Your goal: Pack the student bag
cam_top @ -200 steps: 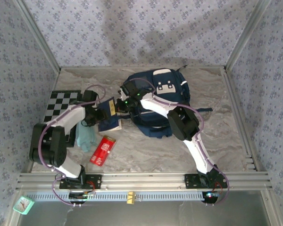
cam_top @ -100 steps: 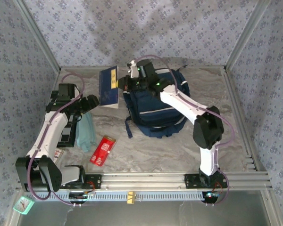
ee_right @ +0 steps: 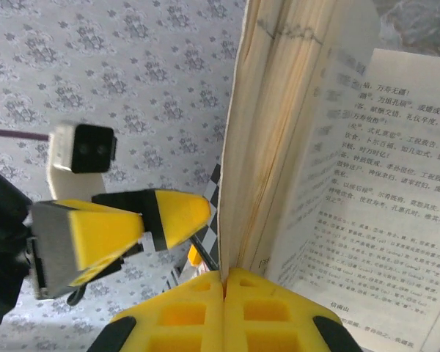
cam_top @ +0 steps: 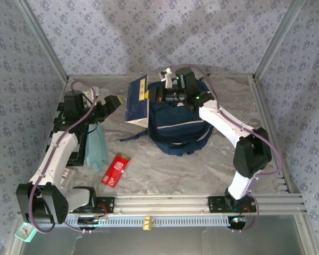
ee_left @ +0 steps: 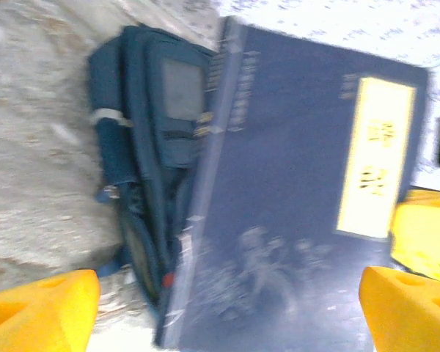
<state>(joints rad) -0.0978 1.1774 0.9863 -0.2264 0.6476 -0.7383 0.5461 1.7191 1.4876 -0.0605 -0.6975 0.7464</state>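
Near edge: red packet [cam_top: 116,169] on the marble table [cam_top: 165,170]. Midway, at left: left gripper [cam_top: 111,103], fingers spread wide. Beyond: right gripper [ee_right: 224,284] clamped on a raised navy-blue book [cam_top: 137,100], beside the student bag [cam_top: 181,125] lying centre-rear.

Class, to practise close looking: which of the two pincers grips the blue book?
The right pincer, shut on the blue book; the left pincer stands open, apart from it.

Chinese print inside the book [ee_right: 367,183]

White arms [cam_top: 57,154], blk joints [cam_top: 250,154], purple cables [cam_top: 81,82], yellow end effector pads [ee_left: 37,301].
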